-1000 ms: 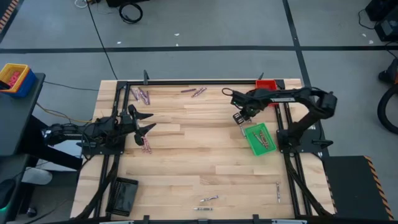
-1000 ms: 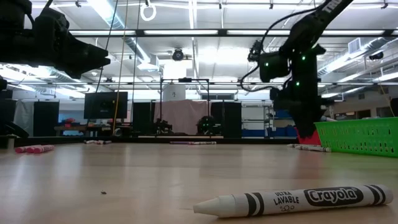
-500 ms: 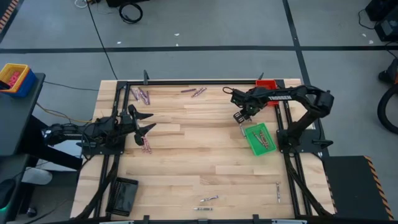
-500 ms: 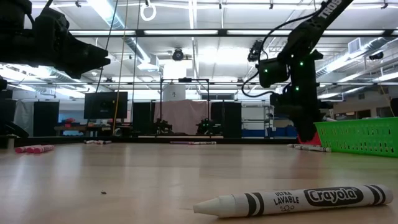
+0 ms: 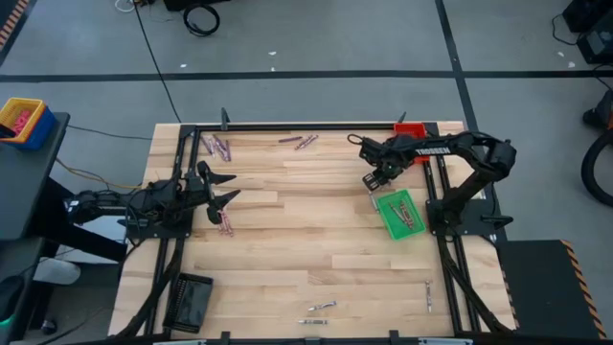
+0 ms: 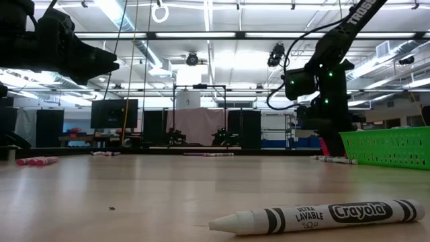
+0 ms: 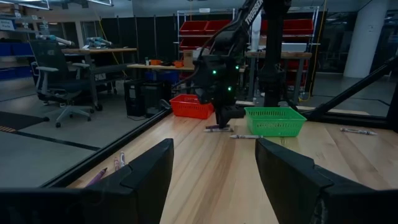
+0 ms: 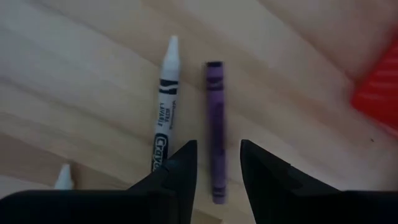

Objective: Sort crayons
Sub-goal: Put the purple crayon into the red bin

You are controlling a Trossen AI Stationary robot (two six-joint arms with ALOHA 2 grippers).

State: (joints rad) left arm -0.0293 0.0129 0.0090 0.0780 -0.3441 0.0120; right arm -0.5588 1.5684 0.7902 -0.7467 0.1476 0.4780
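A purple crayon (image 8: 216,124) and a white crayon (image 8: 163,112) lie side by side on the wooden table, left of the green tray (image 5: 399,213). My right gripper (image 8: 219,163) points down over them, open. Its fingers stand on either side of the purple crayon's near end, and I see no touch. In the high view it hangs at the tray's far left corner (image 5: 373,181). My left gripper (image 5: 225,189) waits open at the table's left side, level, fingers wide apart (image 7: 214,180). More purple crayons (image 5: 218,147) lie at the far left. A white crayon (image 6: 316,216) lies close to the low camera.
A red tray (image 5: 412,129) stands at the far right corner, a black tray (image 5: 192,299) at the near left. Purple crayons lie at the far edge (image 5: 305,141) and pink-red ones by my left gripper (image 5: 226,222); pale ones lie near the front edge (image 5: 321,307). The table's middle is bare wood.
My right gripper has sunk a little and shifted toward the table's right edge, closer to the green tray, still pointing down with its fingers the same distance apart. The crayons have stayed where they were.
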